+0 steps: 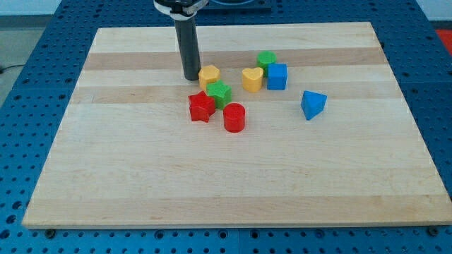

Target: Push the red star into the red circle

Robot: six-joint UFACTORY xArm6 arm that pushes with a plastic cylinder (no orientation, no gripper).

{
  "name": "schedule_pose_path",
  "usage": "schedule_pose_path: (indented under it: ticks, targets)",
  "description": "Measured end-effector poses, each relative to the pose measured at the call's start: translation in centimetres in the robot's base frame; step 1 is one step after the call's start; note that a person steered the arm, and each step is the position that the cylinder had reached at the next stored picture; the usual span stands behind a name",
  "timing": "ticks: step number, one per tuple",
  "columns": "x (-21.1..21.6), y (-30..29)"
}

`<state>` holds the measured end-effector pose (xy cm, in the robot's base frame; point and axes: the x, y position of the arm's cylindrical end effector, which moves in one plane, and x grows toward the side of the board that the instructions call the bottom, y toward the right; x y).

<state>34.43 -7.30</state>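
The red star (201,106) lies near the board's middle, a little left of the red circle (234,117), with a small gap between them. A green star (219,92) touches the red star's upper right. My tip (191,76) stands on the board above the red star, just left of a yellow hexagon (210,75), apart from the red star.
A yellow heart (252,79), a blue cube (277,76) and a green block (266,60) cluster at the upper right of the red pair. A blue triangle (312,104) lies farther right. The wooden board (141,176) sits on a blue perforated table.
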Motion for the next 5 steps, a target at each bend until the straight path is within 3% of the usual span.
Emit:
schedule_pose_path:
  ticks: [2,3,5]
  targets:
    - [0.2,2.0]
    - [0.2,-1.7]
    - [7.0,-4.5]
